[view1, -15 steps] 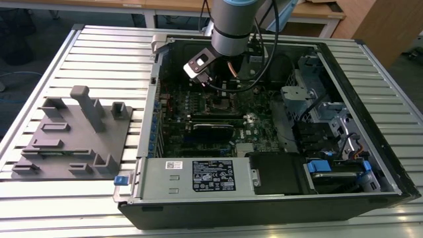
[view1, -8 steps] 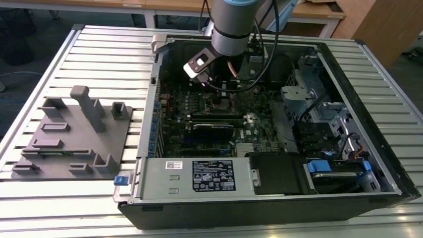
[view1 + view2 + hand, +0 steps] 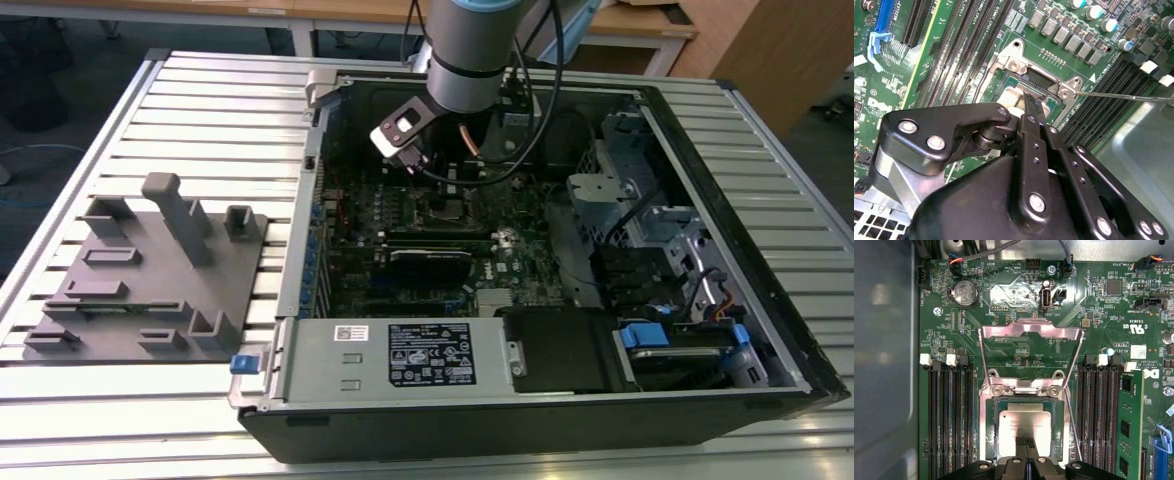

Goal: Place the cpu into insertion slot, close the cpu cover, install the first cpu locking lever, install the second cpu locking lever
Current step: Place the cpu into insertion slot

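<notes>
Ribbed metal tabletop carries a grey fixture on the exterior view's left. Beside it lies an open case, and the arm reaches down into the case's far half.

In the first wrist view, memory slots run along one side of the fingers. The fingers are pressed together and hold nothing that I can see. Their tips rest on, or just above, the near edge of the cpu; I cannot tell whether they touch it. The cpu lies flat and square inside the slot, with the slot's dark rim showing around it. Seating the chip therefore looks done.

Beyond the fingertips, past the hinge, the cover is thrown back, with bare green board showing through its window. It has not been closed over the cpu. On the fingers' other side a thin wire lever runs beside the slot and looks unlatched. More memory slots sit past it. In the second wrist view the lever's rod juts away from the socket corner, well clear of the slim finger. A second lever I cannot make out.

By my reading, one step of four is finished; the cover and both levers remain.
</notes>
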Motion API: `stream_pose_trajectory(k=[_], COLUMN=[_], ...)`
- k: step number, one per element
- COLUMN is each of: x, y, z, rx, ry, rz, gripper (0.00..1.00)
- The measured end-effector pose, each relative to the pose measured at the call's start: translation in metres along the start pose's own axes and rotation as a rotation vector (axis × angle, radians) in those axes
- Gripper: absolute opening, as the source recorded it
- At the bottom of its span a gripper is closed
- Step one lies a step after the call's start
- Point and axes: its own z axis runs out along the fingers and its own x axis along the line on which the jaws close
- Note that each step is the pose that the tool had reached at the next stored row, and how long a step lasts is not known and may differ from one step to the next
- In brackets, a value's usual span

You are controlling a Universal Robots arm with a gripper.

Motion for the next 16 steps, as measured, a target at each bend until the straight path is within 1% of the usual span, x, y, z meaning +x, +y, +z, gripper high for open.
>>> stream_pose_trajectory(k=[16], x=[0.0000], y=[0.0000], z=[0.0000], rx=[0.0082], ry=[0.0000], rz=[0.000], gripper=[0.10])
